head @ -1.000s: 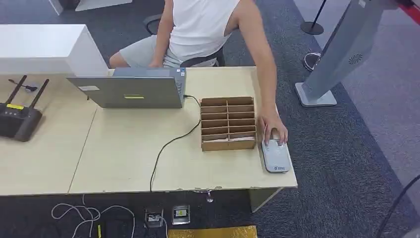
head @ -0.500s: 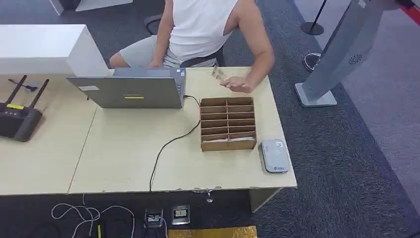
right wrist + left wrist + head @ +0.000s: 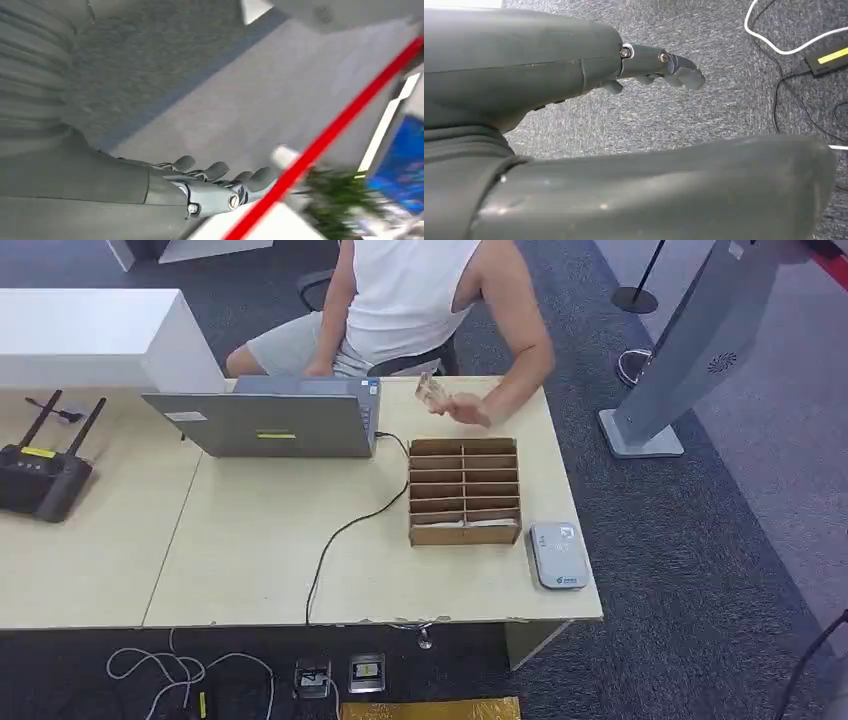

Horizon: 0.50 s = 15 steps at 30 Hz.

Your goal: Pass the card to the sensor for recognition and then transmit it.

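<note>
At the far edge of the tabletop (image 3: 250, 560), a seated person (image 3: 405, 295) holds a card (image 3: 430, 390) up in one hand (image 3: 462, 410), just above the back of the cardboard sorter (image 3: 464, 491) and beside the laptop (image 3: 270, 420). That sorter, a brown box of small slots, sits toward the right side of the tabletop, and just beside it, near the front right corner, lies the flat grey card sensor (image 3: 557, 554), apart from the card and with nothing resting on it. A black cable (image 3: 345, 530) runs from the laptop across the wood to the front edge. On the left-hand desk stands a black router (image 3: 40, 475) with its antennas up, behind it a white box (image 3: 95, 340). Down at the robot's side, its left hand (image 3: 659, 65) hangs over grey carpet with the fingers loosely extended and nothing in them. Its right hand (image 3: 220, 182) is likewise empty, fingers apart and lightly curved, seen against a blurred floor and a red strip (image 3: 330, 135). A grey kiosk stand (image 3: 690, 350) leans on the carpet past the right edge of the tabletop.
</note>
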### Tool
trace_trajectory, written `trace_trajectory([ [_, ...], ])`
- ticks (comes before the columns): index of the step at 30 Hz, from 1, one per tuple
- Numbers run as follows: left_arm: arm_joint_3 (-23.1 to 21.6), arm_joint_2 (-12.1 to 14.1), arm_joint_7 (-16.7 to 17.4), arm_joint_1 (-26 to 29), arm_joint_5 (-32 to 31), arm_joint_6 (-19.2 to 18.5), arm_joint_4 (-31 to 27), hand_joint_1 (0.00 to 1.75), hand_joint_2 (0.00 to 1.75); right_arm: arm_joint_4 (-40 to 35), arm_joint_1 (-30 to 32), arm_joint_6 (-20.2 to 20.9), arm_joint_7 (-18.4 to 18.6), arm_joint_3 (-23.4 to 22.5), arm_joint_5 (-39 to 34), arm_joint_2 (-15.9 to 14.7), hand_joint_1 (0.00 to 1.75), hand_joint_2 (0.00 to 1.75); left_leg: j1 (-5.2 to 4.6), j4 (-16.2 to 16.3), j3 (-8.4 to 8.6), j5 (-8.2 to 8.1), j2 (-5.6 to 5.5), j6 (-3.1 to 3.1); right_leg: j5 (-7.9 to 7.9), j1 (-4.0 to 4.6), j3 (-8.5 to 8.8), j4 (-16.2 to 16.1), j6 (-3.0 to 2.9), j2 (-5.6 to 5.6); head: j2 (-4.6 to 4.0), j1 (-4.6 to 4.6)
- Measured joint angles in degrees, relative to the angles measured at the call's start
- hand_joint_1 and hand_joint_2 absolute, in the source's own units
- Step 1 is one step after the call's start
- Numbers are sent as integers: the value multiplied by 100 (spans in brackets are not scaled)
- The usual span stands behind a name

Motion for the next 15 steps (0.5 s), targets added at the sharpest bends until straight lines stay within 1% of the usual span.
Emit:
trace_trajectory([
  [2, 0, 0, -13, 0, -20, -7, 0, 0, 0, -570, 14, 72, 83, 446, 154, 57, 0, 175, 0, 0, 0, 2, -2, -1, 1, 0, -2, 0, 2, -2, 0, 0],
  [5, 0, 0, -15, 2, -39, -22, 0, 0, 0, -1294, 26, 266, 212, 979, 438, 131, 0, 175, 1, 0, 1, 3, -8, -1, 2, 1, -1, 0, 3, -7, 0, 0],
  [10, 0, 0, -15, 0, -76, -92, 0, 0, 0, -2182, 89, 970, 295, 1747, 802, 244, 0, 175, 1, 0, 0, 4, -9, -1, 2, 1, -2, 1, 3, -6, 0, 2],
  [14, 0, 2, -15, -7, -94, -133, 0, 0, 0, -2717, 183, 1709, 301, 2361, 1256, 325, 0, 175, 2, 0, -2, 3, -9, -1, 2, 1, -2, 0, 3, -6, 0, 4],
  [15, 0, 2, -15, -15, -96, -142, 0, 0, 0, -2834, 219, 1784, 321, 2526, 1336, 354, 0, 175, 2, 0, -2, 3, -9, -1, 2, 1, -3, 0, 3, -7, 0, 2],
])
